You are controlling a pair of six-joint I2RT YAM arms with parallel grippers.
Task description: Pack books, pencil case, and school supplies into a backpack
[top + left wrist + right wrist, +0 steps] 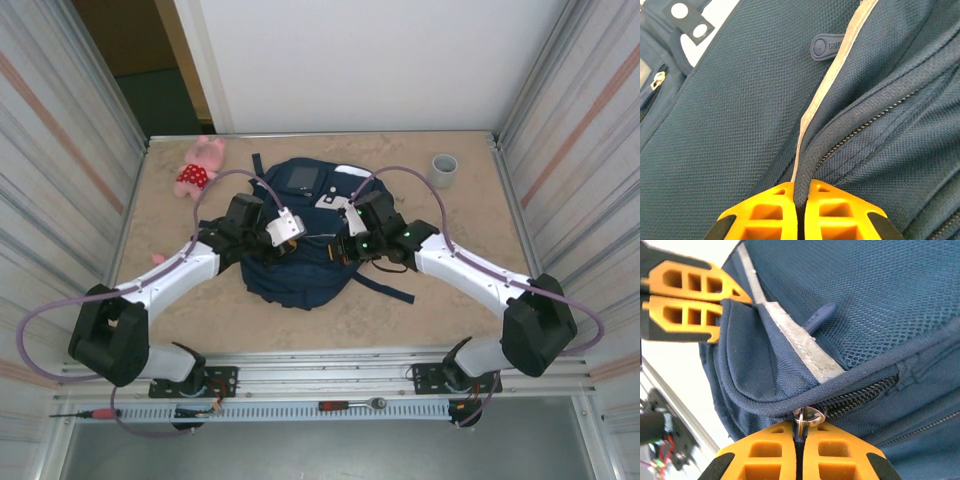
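Orange fingers (pixel 765 212) tight on piped seam (pixel 807 165) of navy backpack (pixel 740 130)

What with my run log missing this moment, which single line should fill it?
left end effector: shut on backpack seam | right end effector: shut on zipper pull | backpack: lying on table

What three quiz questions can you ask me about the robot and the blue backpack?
1. True or false: the left gripper is shut on a fabric edge of the backpack.
2. What is the right gripper pinching? A a pencil. B the zipper pull. C a book.
3. Which toy lies on the table, at the far end to the left of the backpack?

Key:
1. True.
2. B.
3. The pink plush toy.
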